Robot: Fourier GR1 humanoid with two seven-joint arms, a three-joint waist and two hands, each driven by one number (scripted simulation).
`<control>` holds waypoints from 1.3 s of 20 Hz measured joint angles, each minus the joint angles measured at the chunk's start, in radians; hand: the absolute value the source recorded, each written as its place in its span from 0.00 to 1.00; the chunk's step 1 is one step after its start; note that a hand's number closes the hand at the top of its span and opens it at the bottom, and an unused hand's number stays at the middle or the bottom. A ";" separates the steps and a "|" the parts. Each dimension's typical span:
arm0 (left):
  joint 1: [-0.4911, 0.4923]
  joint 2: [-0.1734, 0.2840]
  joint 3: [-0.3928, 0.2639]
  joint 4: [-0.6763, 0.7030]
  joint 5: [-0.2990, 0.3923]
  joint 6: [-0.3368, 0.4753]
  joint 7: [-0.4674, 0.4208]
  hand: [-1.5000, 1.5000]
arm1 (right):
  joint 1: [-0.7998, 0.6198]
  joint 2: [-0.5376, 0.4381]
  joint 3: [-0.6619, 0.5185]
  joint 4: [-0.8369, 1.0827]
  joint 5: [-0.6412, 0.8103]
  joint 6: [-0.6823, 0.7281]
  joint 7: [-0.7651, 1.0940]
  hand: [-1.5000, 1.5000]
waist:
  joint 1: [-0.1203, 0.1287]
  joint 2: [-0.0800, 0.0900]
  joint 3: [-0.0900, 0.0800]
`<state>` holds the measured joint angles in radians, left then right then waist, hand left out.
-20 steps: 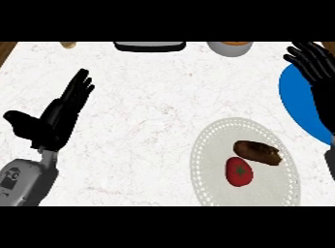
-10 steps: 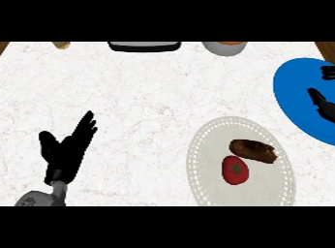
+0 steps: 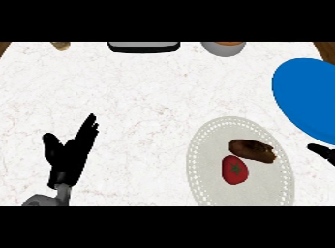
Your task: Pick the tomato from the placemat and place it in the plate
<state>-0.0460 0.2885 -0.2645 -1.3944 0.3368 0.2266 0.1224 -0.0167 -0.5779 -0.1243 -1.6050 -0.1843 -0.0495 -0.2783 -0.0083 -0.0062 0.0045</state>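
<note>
Fingers (image 3: 84, 138) straight; round glossy tomato (image 3: 235, 169).

No readable text, label, brand, number or sign anywhere on the white marbled counter (image 3: 128, 97) or the things upon it.

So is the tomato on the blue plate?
No, the tomato lies on the white placemat, beside the blue plate.
</note>
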 measured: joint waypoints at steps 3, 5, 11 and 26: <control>0.003 -0.002 -0.002 -0.011 -0.010 0.010 0.008 0.50 | 0.030 -0.092 0.036 -0.039 0.055 0.066 0.062 0.00 | 0.001 0.000 -0.001; 0.003 0.000 -0.002 -0.022 -0.009 0.010 0.024 0.50 | 0.041 -0.142 0.074 -0.078 0.098 0.098 0.124 0.00 | 0.004 0.000 -0.002; 0.012 -0.002 0.006 -0.017 -0.017 -0.010 0.007 0.50 | 0.046 -0.224 0.162 -0.236 0.192 0.164 0.341 0.00 | 0.006 0.000 -0.002; 0.025 -0.039 0.035 -0.027 -0.058 -0.039 0.019 0.50 | -0.013 -0.027 0.445 -0.346 0.537 0.193 0.725 0.00 | 0.011 0.002 0.000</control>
<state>-0.0213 0.2496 -0.2299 -1.4216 0.2787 0.1877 0.1413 -0.0298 -0.6053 0.3205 -1.9507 0.3525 0.1435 0.4470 0.0031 -0.0045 0.0041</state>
